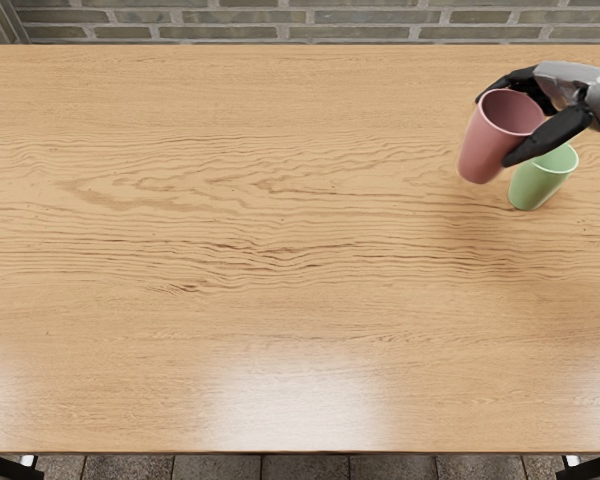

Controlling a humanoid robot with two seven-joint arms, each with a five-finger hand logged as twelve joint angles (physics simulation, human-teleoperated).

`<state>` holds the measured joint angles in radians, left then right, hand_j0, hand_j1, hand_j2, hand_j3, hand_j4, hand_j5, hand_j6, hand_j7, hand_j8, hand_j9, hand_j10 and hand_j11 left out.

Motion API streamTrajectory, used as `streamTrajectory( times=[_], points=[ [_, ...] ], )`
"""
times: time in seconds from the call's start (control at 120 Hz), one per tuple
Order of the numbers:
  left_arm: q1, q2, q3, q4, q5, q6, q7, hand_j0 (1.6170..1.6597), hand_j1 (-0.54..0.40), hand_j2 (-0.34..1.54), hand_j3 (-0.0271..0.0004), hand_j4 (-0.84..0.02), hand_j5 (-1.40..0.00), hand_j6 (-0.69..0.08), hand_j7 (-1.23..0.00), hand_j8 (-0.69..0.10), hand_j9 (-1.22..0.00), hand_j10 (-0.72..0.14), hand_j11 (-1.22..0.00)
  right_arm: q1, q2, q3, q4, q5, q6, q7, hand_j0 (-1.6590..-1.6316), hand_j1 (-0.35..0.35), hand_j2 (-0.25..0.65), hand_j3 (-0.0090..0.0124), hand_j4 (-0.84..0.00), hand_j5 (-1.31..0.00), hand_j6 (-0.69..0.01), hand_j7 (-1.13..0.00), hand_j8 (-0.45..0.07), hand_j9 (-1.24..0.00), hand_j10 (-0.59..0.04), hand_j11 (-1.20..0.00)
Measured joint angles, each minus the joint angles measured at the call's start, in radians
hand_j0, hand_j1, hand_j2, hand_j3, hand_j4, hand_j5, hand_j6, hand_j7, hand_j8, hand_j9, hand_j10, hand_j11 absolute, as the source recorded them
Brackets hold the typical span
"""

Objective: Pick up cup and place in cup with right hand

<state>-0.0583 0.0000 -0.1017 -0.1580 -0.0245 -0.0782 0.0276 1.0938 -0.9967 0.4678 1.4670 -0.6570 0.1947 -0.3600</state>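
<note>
Foremost lies the counter (pixel 300 425); beyond, the right hand (pixel 578 95) has its fingers (pixel 552 134) half-closed around the pink cup (pixel 488 142), raised beside the green cup (pixel 541 186); ideally, centre it over that opening, level it, lower gently, then release.

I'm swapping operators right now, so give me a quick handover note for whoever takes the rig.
Right hand: gripping the pink cup, which looks lifted off the table, mouth up and slightly tilted.
Left hand: out of view.
Green cup: upright on the table, partly hidden behind the right hand's fingers.
Done: pink cup grasped.
Left: presumably bring it over the green cup, lower it in and let go.
</note>
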Motion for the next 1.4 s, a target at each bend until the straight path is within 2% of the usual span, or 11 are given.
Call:
streamTrajectory(
  times=[0.4,0.467,0.533,0.55,0.683,0.733,0.833,0.867,0.908,1.008,1.4],
  points=[
    [0.0,0.0,0.0,0.0,0.0,0.0,0.0,1.6581,0.336,0.0,0.0,-0.012,-0.01,-0.012,-0.01,-0.011,-0.01,-0.011,-0.01,0.012,-0.056,0.049,-0.131,0.05,0.057,0.014,-1.6583,0.086,-0.023,0.0025,-0.394,-0.62,-0.338,-0.57,-0.291,-0.62,-0.413,-0.62],
    [0.0,0.0,0.0,0.0,0.0,0.0,0.0,1.6581,0.336,0.0,0.0,-0.011,-0.01,-0.012,-0.01,-0.011,-0.01,-0.011,-0.01,0.012,-0.056,0.051,-0.161,0.057,0.059,0.02,-1.6585,0.079,-0.038,0.0059,-0.382,-0.64,-0.333,-0.57,-0.282,-0.63,-0.398,-0.64],
    [0.0,0.0,0.0,0.0,0.0,0.0,0.0,1.6581,0.336,0.0,0.0,-0.011,-0.01,-0.011,-0.01,-0.011,-0.01,-0.011,-0.01,0.011,-0.054,0.05,-0.193,0.061,0.06,0.027,-1.6584,0.074,-0.053,0.005,-0.376,-0.64,-0.331,-0.57,-0.277,-0.64,-0.391,-0.65],
    [0.0,0.0,0.0,0.0,0.0,0.0,0.0,1.6581,0.336,0.0,0.0,-0.011,-0.01,-0.011,-0.01,-0.011,-0.01,-0.011,-0.01,0.011,-0.053,0.049,-0.202,0.061,0.06,0.031,-1.6581,0.071,-0.053,0.0013,-0.379,-0.64,-0.336,-0.57,-0.279,-0.64,-0.393,-0.64],
    [0.0,0.0,0.0,0.0,0.0,0.0,0.0,1.6581,0.336,0.0,0.0,-0.011,-0.01,-0.011,-0.01,-0.011,-0.01,-0.011,-0.01,0.003,-0.044,0.042,-0.252,0.065,0.059,0.06,-1.6583,0.073,-0.057,0.0031,-0.389,-0.62,-0.332,-0.56,-0.286,-0.62,-0.385,-0.63],
    [0.0,0.0,0.0,0.0,0.0,0.0,0.0,1.6581,0.336,0.0,-0.0001,-0.011,-0.01,-0.011,-0.01,-0.011,-0.01,-0.011,-0.01,-0.001,-0.032,0.04,-0.27,0.065,0.058,0.07,-1.658,0.088,-0.038,-0.0001,-0.395,-0.61,-0.333,-0.56,-0.277,-0.62,-0.382,-0.62],
    [0.0,0.0,0.0,0.0,0.0,0.0,0.0,1.6581,0.336,0.0,-0.0001,-0.011,-0.01,-0.011,-0.01,-0.011,-0.01,-0.011,-0.01,-0.015,-0.011,0.033,-0.303,0.066,0.059,0.093,-1.6585,0.11,-0.021,0.0044,-0.385,-0.62,-0.31,-0.56,-0.26,-0.62,-0.367,-0.62],
    [0.0,0.0,0.0,0.0,0.0,0.0,0.0,1.6581,0.336,0.0,-0.0001,-0.011,-0.01,-0.011,-0.01,-0.011,-0.01,-0.011,-0.01,-0.02,-0.007,0.031,-0.311,0.065,0.058,0.102,-1.6581,0.114,-0.016,0.001,-0.38,-0.62,-0.309,-0.56,-0.254,-0.62,-0.363,-0.62],
    [0.0,0.0,0.0,0.0,0.0,0.0,0.0,1.6581,0.336,0.0,-0.0001,-0.011,-0.01,-0.011,-0.01,-0.011,-0.01,-0.011,-0.01,-0.024,-0.004,0.025,-0.321,0.065,0.059,0.111,-1.6584,0.12,-0.013,0.0039,-0.37,-0.63,-0.299,-0.56,-0.248,-0.62,-0.354,-0.63],
    [0.0,0.0,0.0,0.0,0.0,0.0,0.0,1.6581,0.336,0.0,-0.0001,-0.011,-0.01,-0.011,-0.01,-0.011,-0.01,-0.011,-0.01,-0.038,0.0,0.017,-0.338,0.066,0.059,0.133,-1.658,0.129,-0.006,0.0006,-0.363,-0.63,-0.293,-0.56,-0.239,-0.63,-0.349,-0.63],
    [0.0,0.0,0.0,0.0,0.0,0.0,0.0,1.6581,0.336,0.0,-0.0002,-0.011,-0.01,-0.011,-0.01,-0.011,-0.01,-0.011,-0.01,-0.071,0.029,-0.003,-0.408,0.065,0.059,0.185,-1.6582,0.138,-0.001,0.0017,-0.36,-0.61,-0.28,-0.56,-0.237,-0.62,-0.341,-0.63]
  ],
)
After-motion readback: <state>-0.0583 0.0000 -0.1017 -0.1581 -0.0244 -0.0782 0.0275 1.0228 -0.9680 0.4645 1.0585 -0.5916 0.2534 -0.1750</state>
